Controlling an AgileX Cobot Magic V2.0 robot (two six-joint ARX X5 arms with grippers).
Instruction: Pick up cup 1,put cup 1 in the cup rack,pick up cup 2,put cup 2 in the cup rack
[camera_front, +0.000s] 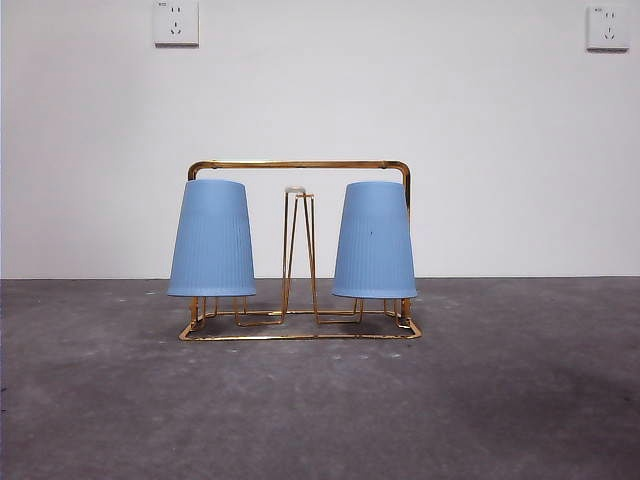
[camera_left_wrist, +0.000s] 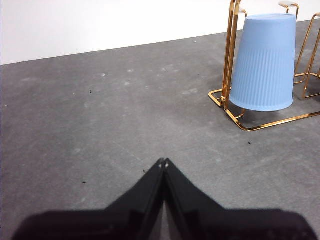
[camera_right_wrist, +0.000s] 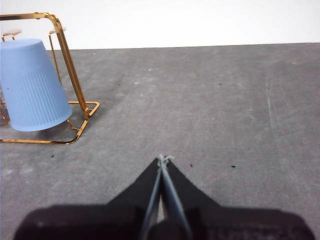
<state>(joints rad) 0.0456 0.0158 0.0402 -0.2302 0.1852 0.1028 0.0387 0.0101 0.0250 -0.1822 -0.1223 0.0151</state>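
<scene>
Two blue ribbed cups hang upside down on the gold wire cup rack (camera_front: 300, 165). One cup (camera_front: 212, 238) sits on a peg at the rack's left end, the other cup (camera_front: 374, 240) on a peg at its right end. Between them a bare hairpin peg (camera_front: 298, 250) stands free. My left gripper (camera_left_wrist: 163, 162) is shut and empty over the grey table, well away from the left-end cup (camera_left_wrist: 263, 62) and rack (camera_left_wrist: 231, 50). My right gripper (camera_right_wrist: 165, 158) is also shut and empty, apart from the right-end cup (camera_right_wrist: 31, 85) and rack (camera_right_wrist: 70, 70). Neither arm appears in the front view.
Grey table surface (camera_front: 320, 410) spreads around the rack, with a white wall behind. Two wall sockets (camera_front: 176, 22) (camera_front: 607, 27) sit high on the wall.
</scene>
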